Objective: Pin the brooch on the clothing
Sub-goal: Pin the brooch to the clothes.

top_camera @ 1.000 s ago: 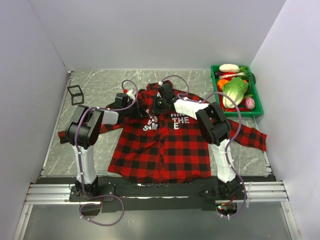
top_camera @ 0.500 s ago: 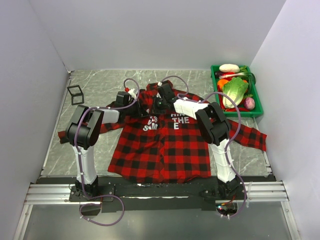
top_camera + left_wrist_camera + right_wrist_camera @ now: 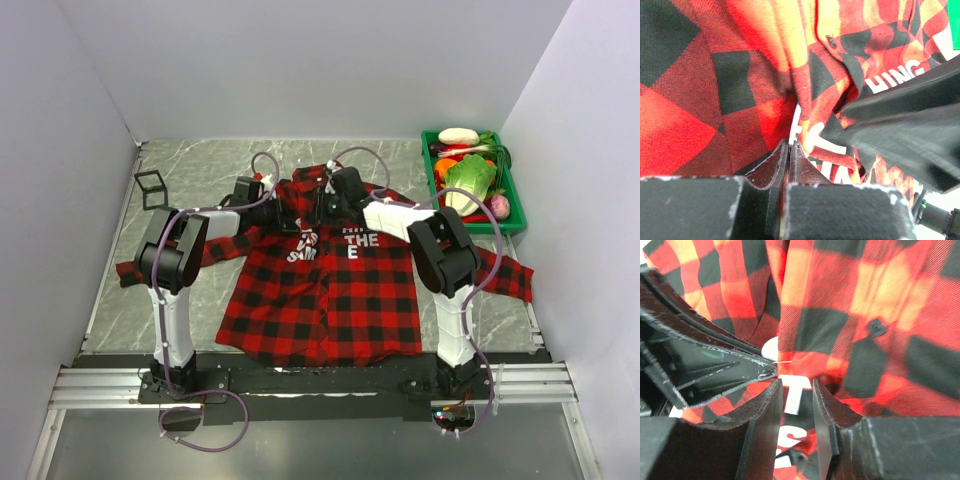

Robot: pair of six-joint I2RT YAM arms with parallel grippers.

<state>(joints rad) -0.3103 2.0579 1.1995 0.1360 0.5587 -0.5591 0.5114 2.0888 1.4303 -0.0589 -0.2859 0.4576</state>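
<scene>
At the upper chest of the clothing (image 3: 320,290), beside the white lettering, a small pale round patch crossed by a thin bright line is taken to be the brooch (image 3: 771,347), though it cannot be told with certainty from the print. It is seen just at the tip of the left fingers (image 3: 771,169), which are closed together, apparently upon a raised fold of the front edge. The right fingers (image 3: 765,415) are held slightly parted just beside that fold, a white letter showing through the gap and nothing seen gripped. Compared with one second earlier, the left arm has been kept almost still at the collar, and the right arm has been shifted only slightly beside it, so that both pairs of fingers are still met over the same spot. The pinning step is therefore judged to be under way but unfinished. The green tray (image 3: 432,170) and the wire-frame cube (image 3: 150,188) are left unmoved on the surface (image 3: 200,165).
</scene>
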